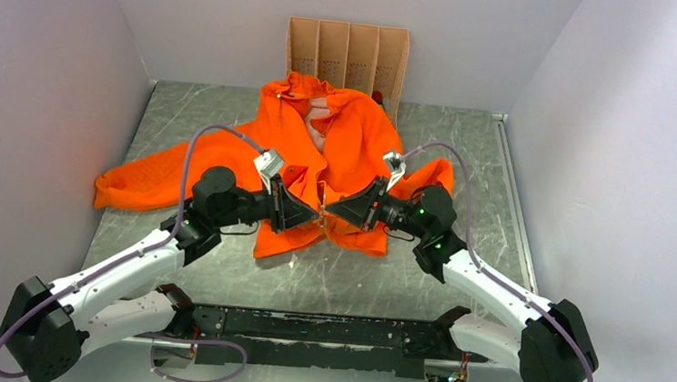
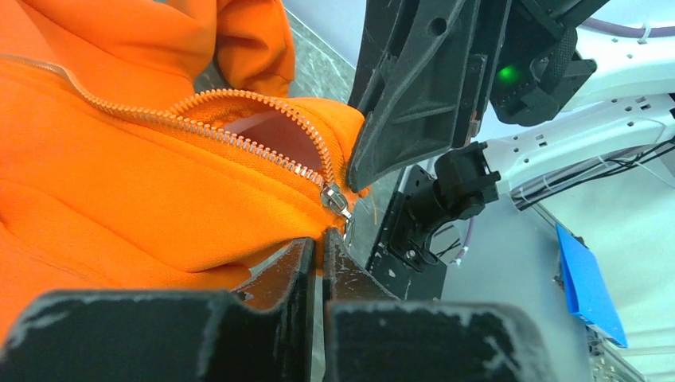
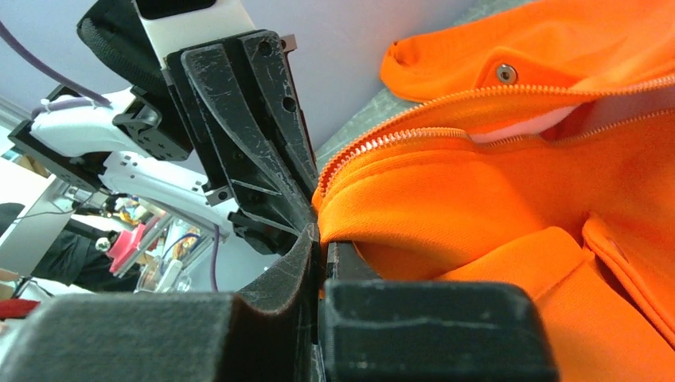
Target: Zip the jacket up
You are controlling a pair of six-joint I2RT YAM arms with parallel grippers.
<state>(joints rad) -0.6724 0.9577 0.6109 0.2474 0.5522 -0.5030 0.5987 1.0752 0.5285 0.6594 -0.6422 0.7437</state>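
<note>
The orange jacket (image 1: 347, 146) lies open on the table, collar to the back, pale lining showing at the neck. Its zipper is unzipped; the two rows of teeth (image 2: 239, 139) spread apart from the slider (image 2: 336, 199) at the bottom hem. My left gripper (image 1: 310, 214) is shut on the hem fabric just below the slider, as the left wrist view (image 2: 321, 239) shows. My right gripper (image 1: 333, 211) faces it tip to tip and is shut on the jacket's hem edge (image 3: 322, 235) beside the zipper teeth (image 3: 398, 139).
A cardboard divider box (image 1: 347, 59) stands at the back wall behind the collar. One sleeve (image 1: 135, 184) stretches left across the table. Walls close in the left, right and back sides. The arm bases' black rail (image 1: 306, 330) runs along the near edge.
</note>
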